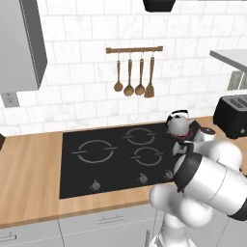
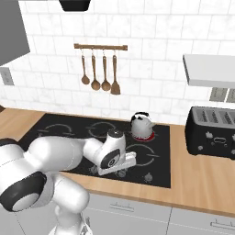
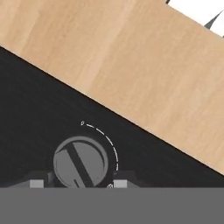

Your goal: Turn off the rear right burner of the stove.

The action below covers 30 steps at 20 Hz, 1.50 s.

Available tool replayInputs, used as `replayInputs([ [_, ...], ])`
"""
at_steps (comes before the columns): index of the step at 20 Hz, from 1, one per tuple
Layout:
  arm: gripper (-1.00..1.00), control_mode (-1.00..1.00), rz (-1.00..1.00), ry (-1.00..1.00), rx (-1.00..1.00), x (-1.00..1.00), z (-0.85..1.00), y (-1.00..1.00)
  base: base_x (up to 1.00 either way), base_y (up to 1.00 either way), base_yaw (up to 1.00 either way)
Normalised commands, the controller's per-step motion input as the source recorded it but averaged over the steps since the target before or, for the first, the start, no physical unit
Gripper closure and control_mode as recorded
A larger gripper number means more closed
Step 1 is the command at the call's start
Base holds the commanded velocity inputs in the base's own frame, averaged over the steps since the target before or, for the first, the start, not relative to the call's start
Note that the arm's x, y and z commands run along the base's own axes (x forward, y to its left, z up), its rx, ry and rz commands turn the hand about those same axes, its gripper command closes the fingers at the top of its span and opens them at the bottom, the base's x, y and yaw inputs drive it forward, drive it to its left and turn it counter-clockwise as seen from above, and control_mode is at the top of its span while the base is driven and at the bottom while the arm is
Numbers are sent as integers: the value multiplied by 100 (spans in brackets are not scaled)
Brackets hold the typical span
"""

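In the hand view, the pincer (image 3: 78,183) straddles a round knob (image 3: 81,162) on the stove (image 3: 30,109), fingertips (image 3: 36,183) on either side; actual contact cannot be told. In the base views, the kettle (image 2: 141,125) sits on the rear right burner (image 2: 150,136); wooden tabletop (image 3: 144,70) lies right.

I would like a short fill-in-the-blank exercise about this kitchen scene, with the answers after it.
1. The kettle stands on the rear right burner, which glows ____.
2. Four wooden utensils hang on the ____ above the stove.
3. In the hand view, the gripper is right at a round ____ of the stove.
4. The black toaster stands to the ____ of the stove.

Missing words: red; wall; knob; right
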Motion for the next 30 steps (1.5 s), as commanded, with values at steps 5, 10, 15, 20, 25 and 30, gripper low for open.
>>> replayInputs([
  [5,100,-100,-85,5,-9,26,0,64,0,0,0],
  [10,100,-100,-94,9,-6,18,0,33,0,0,0],
  [15,100,-100,-100,11,-1,4,-1,-2,0,0,0],
  [20,100,-100,-100,7,0,3,-8,-13,0,0,0],
  [25,100,-100,-100,4,0,4,-13,-8,0,0,0],
  [30,100,-100,-100,4,0,3,-8,-4,0,0,0],
])
